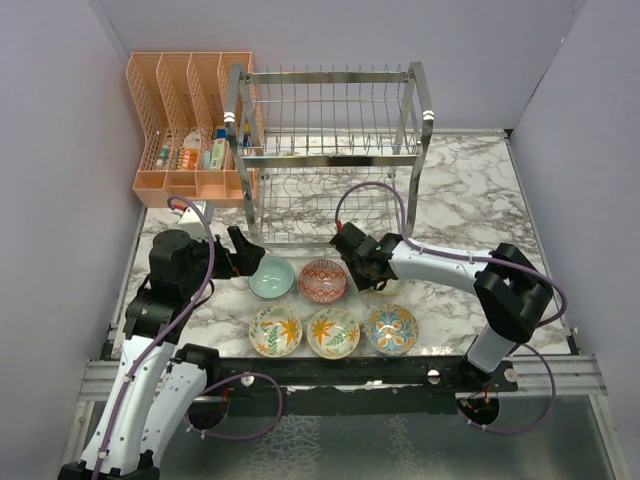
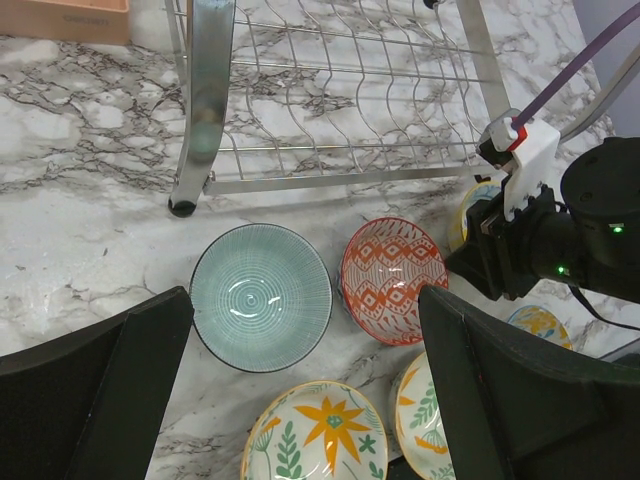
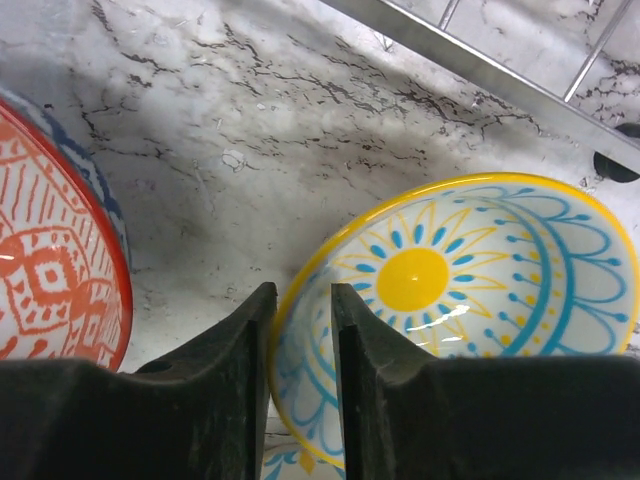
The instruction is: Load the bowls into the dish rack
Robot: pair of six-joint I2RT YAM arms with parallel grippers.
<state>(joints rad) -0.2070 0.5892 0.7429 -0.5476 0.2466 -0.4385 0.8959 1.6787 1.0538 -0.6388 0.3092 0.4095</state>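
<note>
Six bowls sit on the marble in front of the chrome dish rack [image 1: 330, 150]. The pale teal bowl [image 1: 271, 277] and the red-patterned bowl [image 1: 323, 280] are in the back row. Three floral bowls [image 1: 333, 332] are in the front row. My left gripper [image 2: 305, 300] is open and raised just to the left of the teal bowl [image 2: 260, 297]. My right gripper [image 3: 303, 300] is closing on the left rim of the yellow-and-blue sun bowl [image 3: 450, 290]. One finger is inside the bowl and one outside. In the top view that bowl [image 1: 392, 288] is mostly hidden by the gripper [image 1: 372, 278].
A peach plastic organizer [image 1: 185, 130] holding small items stands at the back left, beside the rack. The rack's lower bar [image 3: 500, 70] and a foot lie just beyond the sun bowl. The red bowl [image 3: 50, 280] is close on the right gripper's left.
</note>
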